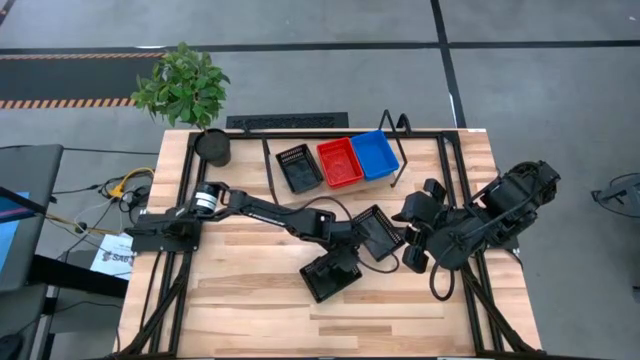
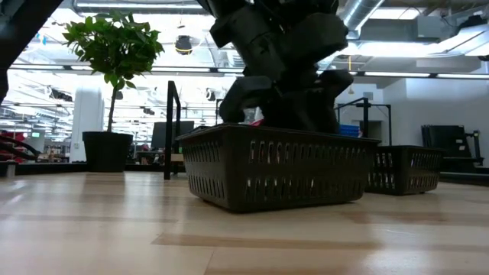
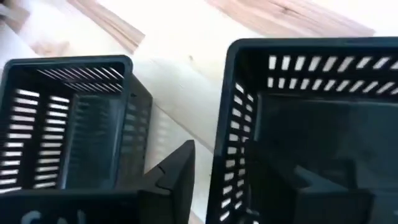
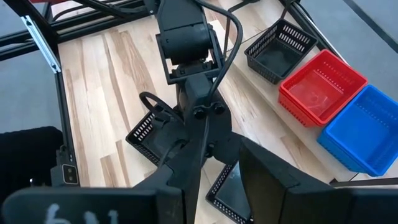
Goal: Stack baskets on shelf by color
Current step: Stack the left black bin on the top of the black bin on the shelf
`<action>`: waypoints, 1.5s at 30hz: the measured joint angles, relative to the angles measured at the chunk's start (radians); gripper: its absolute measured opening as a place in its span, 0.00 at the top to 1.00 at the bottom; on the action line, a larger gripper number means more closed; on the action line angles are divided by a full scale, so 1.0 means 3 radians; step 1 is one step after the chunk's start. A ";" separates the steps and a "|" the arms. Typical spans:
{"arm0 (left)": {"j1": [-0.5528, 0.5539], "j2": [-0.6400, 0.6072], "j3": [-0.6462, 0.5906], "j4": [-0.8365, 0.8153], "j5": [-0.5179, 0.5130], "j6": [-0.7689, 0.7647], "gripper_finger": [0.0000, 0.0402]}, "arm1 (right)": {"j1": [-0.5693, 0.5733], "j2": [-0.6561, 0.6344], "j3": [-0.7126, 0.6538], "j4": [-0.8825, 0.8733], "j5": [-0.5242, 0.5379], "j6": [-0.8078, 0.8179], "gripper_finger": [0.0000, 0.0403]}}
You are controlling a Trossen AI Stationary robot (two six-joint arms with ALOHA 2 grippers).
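The shelf (image 1: 392, 130) stands at the table's far edge and carries a black basket (image 1: 299, 167), a red basket (image 1: 339, 162) and a blue basket (image 1: 375, 155) side by side. Two more black baskets rest on the tabletop: a nearer one (image 1: 330, 276) and one farther right (image 1: 381, 232). My left gripper (image 1: 346, 257) is open over the nearer basket's rim. One finger (image 3: 179, 167) stands outside its wall (image 3: 227, 149) and the other inside. My right gripper (image 1: 413, 240) is open beside the right basket.
A potted plant (image 1: 186, 92) in a black pot (image 1: 212, 147) stands at the far left corner. The black table frame rails (image 1: 458, 200) run along the sides. Bare wood (image 1: 250, 320) lies toward the near edge.
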 joint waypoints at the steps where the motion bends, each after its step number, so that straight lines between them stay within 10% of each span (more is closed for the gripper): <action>1: 0.0000 0.0000 0.0015 -0.0042 -0.0007 0.0006 0.71 | 0.0000 0.0000 0.0000 0.0001 0.0000 0.0001 0.67; 9: 0.0006 0.0052 0.0011 -0.0155 0.0003 0.0028 0.97 | 0.0000 0.0000 0.0000 0.0001 0.0000 0.0009 0.67; 24: 0.0204 -0.0526 0.0447 -0.1652 -0.0275 -0.1169 1.00 | 0.0003 0.0000 0.0000 0.0001 0.0006 0.0034 0.67; 36: 0.1404 -0.1738 0.0420 -0.1857 -0.1248 -0.2009 1.00 | -0.0019 0.0000 0.0000 0.0001 0.0164 0.0033 0.67; 45: 0.2553 -0.1701 0.0415 -0.1889 -0.0534 -0.2013 1.00 | -0.0019 0.0000 0.0000 0.0001 0.0170 0.0023 0.67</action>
